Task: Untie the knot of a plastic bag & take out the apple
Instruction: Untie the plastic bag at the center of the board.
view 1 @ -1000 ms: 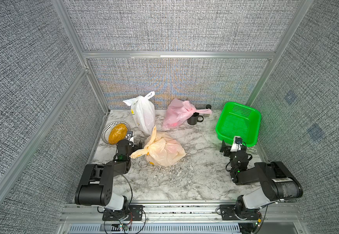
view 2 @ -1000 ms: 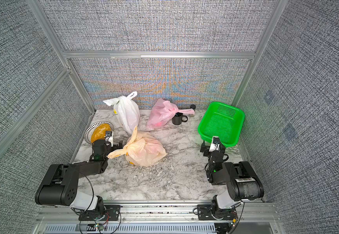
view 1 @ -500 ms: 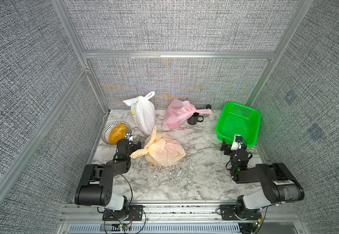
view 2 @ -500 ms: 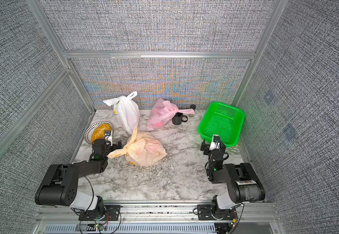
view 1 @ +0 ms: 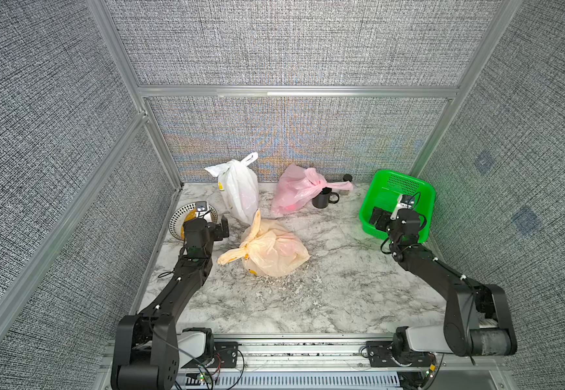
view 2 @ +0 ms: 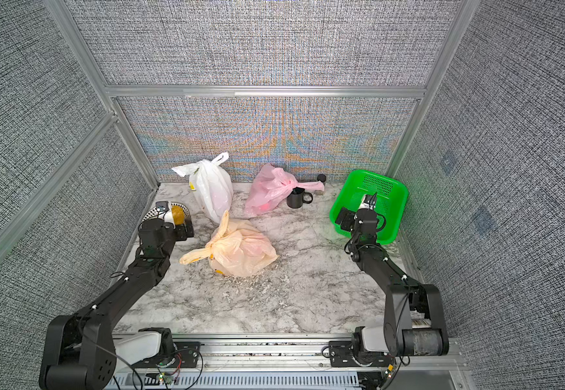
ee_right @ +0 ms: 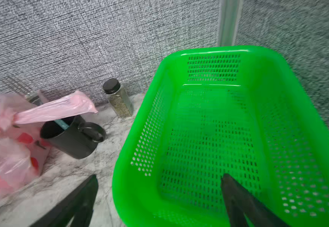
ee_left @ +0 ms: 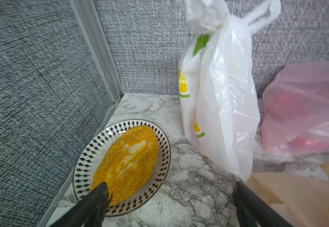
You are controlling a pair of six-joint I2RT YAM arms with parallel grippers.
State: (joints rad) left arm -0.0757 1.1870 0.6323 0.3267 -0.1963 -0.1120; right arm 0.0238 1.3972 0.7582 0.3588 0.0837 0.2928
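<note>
A knotted peach plastic bag (view 1: 271,251) (view 2: 240,251) lies mid-table, its knot (view 1: 247,244) facing left with two loose ears. A white knotted bag (view 1: 238,192) (ee_left: 218,102) stands behind it, and a pink knotted bag (view 1: 296,192) (ee_right: 6,141) with red shapes inside lies further right. The apple is hidden. My left gripper (view 1: 222,229) (ee_left: 169,188) hangs open and empty just left of the peach bag, beside the plate. My right gripper (view 1: 380,219) (ee_right: 159,179) is open and empty, its fingers in the air above the green basket's left front part.
A patterned plate (ee_left: 159,137) holding a yellow crumbed bun (ee_left: 128,161) sits in the back-left corner. A black mug (view 1: 321,201) (ee_right: 71,141) and a spice jar (ee_right: 118,98) stand by the pink bag. The green basket (view 1: 419,189) (ee_right: 297,118) fills the back right. Walls enclose three sides.
Both arms have lifted from their folded poses and reached further back, the left toward the plate, the right over the basket. The bags have not moved.
</note>
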